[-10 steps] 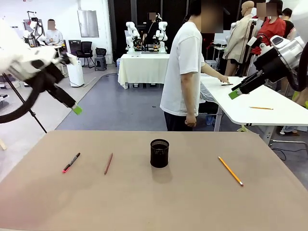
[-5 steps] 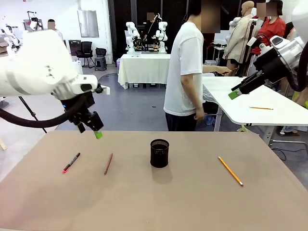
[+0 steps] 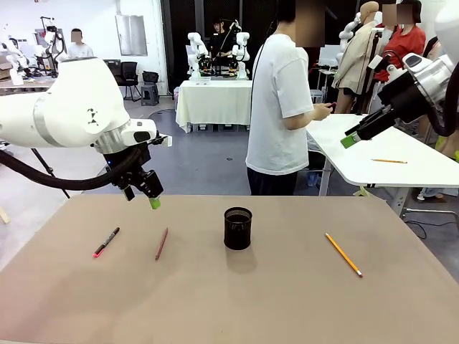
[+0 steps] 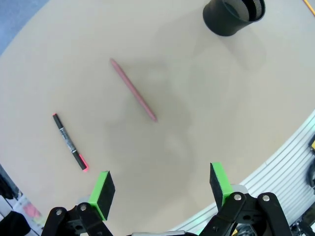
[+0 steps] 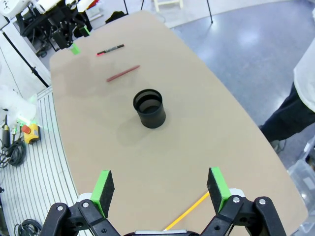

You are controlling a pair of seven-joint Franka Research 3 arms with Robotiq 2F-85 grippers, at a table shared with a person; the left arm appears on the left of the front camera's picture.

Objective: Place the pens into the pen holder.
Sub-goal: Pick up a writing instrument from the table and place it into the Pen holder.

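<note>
**Three pens lie flat, the cup stands in the middle, both grippers are wide open**

I am looking at the front view. At the lower left, a black pen with pink-red ends [image 3: 106, 242] lies flat on the brown table [image 3: 229, 308]. Near it on the right lies the dark red-brown pen [image 3: 161, 244], thin and flat too. Near the middle of the frame the pen holder [image 3: 238, 228] stands upright. It is a small black mesh cup with a solid rim. Farther right, well apart from the cup, lies the yellow-orange pencil [image 3: 343, 254], slanting toward the lower right.

My big white left arm comes in from the left of the frame and bends down. The left gripper [image 4: 160, 189] hangs above the table, over the two left pens. Its green fingers are wide apart and hold nothing.

The right gripper [image 5: 160, 189] is high in the upper right of the front view, off the table and pointing down-left. Its fingers are wide too, with nothing between them.

A person [image 3: 280, 107] in a white shirt stands behind the table.
</note>
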